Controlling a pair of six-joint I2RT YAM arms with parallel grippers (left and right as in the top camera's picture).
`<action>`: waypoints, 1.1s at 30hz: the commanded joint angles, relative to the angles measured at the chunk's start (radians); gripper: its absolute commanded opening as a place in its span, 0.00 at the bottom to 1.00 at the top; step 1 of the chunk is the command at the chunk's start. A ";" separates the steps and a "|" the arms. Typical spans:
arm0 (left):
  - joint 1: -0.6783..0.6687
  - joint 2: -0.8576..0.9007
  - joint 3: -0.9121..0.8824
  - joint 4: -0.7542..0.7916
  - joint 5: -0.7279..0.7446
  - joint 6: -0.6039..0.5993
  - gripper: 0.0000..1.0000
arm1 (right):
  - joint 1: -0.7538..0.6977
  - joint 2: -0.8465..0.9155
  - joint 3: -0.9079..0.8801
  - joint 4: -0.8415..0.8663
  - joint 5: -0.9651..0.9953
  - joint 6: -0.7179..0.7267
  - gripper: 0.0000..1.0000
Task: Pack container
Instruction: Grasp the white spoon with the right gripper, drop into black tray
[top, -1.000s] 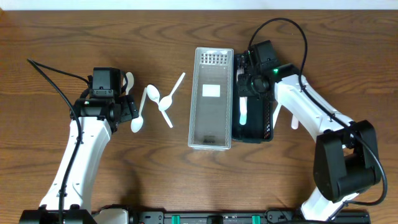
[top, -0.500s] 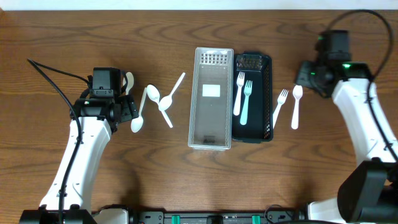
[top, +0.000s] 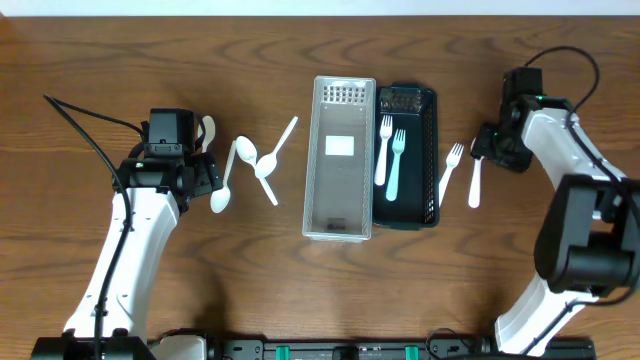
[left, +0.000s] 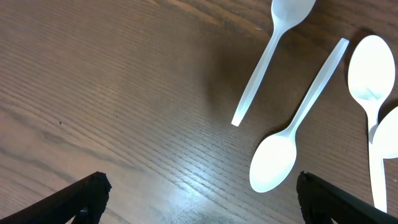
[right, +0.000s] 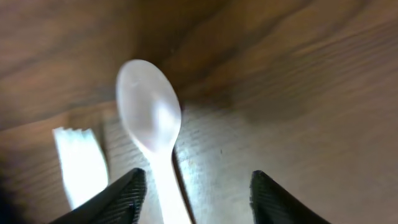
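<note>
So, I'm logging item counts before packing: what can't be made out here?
Overhead: far-left spoon, handle hidden under the left arm; far-right spoon, bowl hidden under the right arm.
Right wrist: fork blurred, only one end in view.
Left wrist: edge spoon cut by the right edge.

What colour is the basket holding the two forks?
The basket is black; the overhead view shows it best.

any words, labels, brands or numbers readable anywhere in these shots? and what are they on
No text can be read in any view.
The white patch on the clear bin may be a label, but it is too small in the overhead view to show any print.
</note>
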 joint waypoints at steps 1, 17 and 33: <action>0.004 0.003 0.014 -0.003 0.000 0.013 0.98 | 0.009 0.040 -0.007 0.009 -0.035 -0.051 0.52; 0.004 0.003 0.014 -0.003 0.000 0.013 0.98 | 0.003 0.043 -0.051 0.006 -0.034 -0.083 0.25; 0.004 0.003 0.014 -0.003 0.000 0.013 0.98 | 0.119 -0.329 0.022 0.018 -0.222 -0.072 0.01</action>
